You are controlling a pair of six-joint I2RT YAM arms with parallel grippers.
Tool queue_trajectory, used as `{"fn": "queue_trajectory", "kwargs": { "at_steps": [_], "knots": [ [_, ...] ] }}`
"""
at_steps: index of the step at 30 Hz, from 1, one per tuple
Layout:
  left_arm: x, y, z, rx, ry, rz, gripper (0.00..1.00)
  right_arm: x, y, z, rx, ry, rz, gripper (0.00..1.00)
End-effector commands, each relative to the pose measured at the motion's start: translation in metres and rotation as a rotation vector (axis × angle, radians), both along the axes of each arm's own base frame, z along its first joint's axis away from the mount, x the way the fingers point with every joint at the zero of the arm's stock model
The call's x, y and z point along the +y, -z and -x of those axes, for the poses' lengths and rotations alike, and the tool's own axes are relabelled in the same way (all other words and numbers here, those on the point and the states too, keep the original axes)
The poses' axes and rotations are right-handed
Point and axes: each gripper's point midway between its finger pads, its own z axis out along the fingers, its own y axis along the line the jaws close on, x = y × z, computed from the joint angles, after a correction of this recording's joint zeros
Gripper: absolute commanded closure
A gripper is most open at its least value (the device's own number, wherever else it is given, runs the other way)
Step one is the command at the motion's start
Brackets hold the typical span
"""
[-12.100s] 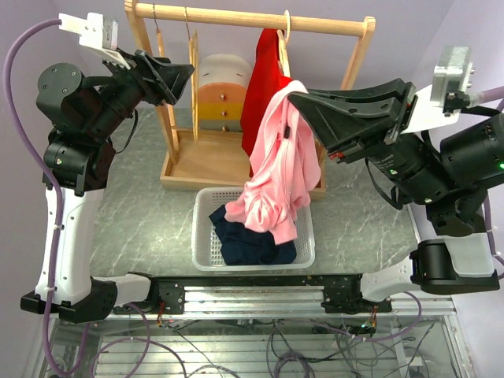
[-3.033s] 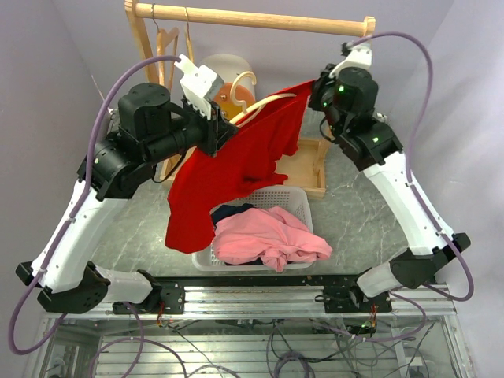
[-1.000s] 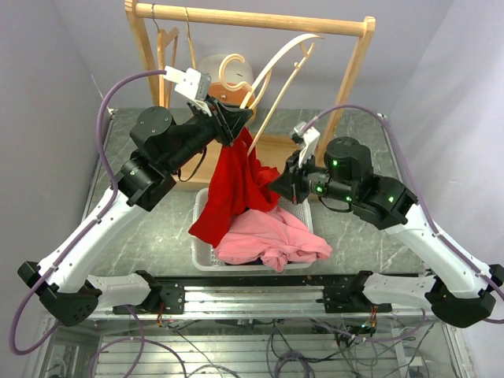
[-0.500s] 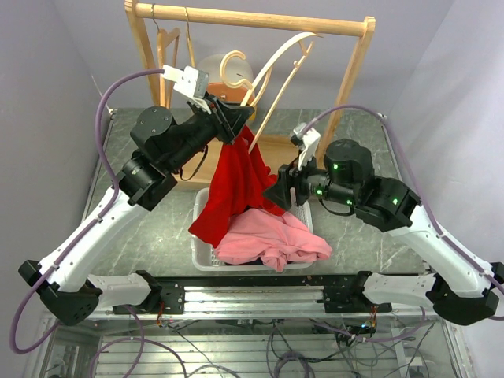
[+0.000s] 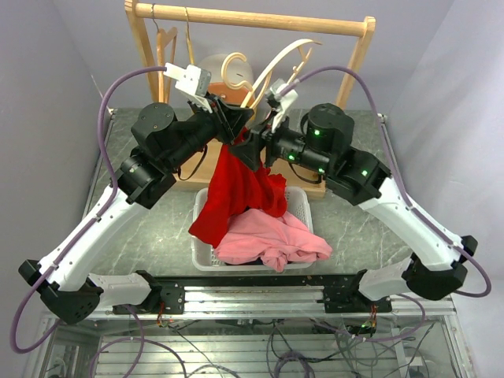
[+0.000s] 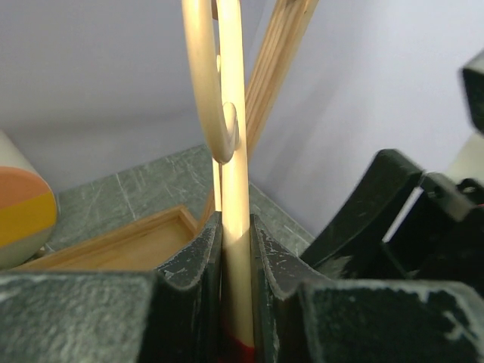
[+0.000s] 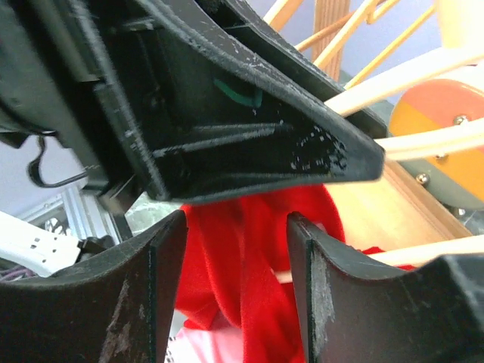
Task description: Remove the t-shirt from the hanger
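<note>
Watching from the near side. The right gripper (image 5: 252, 148) has swung in from the right within the last half second and now sits nose to nose with the left gripper (image 5: 235, 126).

- Left gripper: clamped hard on the cream hanger (image 6: 233, 189), held clear of the wooden rack (image 5: 252, 17), same as a moment ago.
- Right gripper: fingers spread, nothing pinched yet. Its wrist view shows red cloth between them.
- Red t-shirt (image 5: 236, 189): still hung from the hanger just under the left gripper, its tail trailing onto the basket and the pink garment (image 5: 272, 240).

Reading: the right arm looks set to pinch high, near the collar. The shirt is not yet off.
</note>
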Motion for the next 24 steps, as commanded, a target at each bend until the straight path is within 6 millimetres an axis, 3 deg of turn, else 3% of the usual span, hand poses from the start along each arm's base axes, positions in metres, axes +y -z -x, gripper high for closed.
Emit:
{"fn": "queue_trajectory", "kwargs": {
  "at_steps": [1,2,5,6,10,15,19,24],
  "knots": [
    [0.01,-0.039,0.019,-0.074,0.028,0.069,0.93,0.018,-0.007,-0.004,-0.058,-0.044,-0.001,0.47],
    [0.011,-0.04,0.02,-0.077,0.027,0.071,0.93,0.02,-0.005,-0.003,-0.054,-0.051,0.002,0.51],
    [0.015,-0.041,0.021,-0.081,0.017,0.07,0.93,0.024,-0.003,0.001,-0.043,-0.076,0.005,0.92],
    [0.016,-0.042,0.022,-0.08,0.016,0.069,0.93,0.025,-0.004,0.005,-0.039,-0.091,0.004,1.0],
    [0.02,-0.042,0.025,-0.071,0.009,0.065,0.93,0.025,-0.001,0.026,-0.009,-0.152,0.009,1.0],
    [0.029,-0.04,0.025,-0.054,-0.028,0.075,0.93,0.03,0.031,0.053,0.082,-0.234,0.064,1.0],
    [0.032,-0.031,0.022,-0.027,-0.054,0.071,0.93,0.052,0.068,0.095,0.171,-0.386,0.144,1.0],
    [0.031,-0.016,0.017,0.006,-0.068,0.06,0.93,0.071,0.097,0.149,0.216,-0.519,0.251,1.0]
  ]
}}
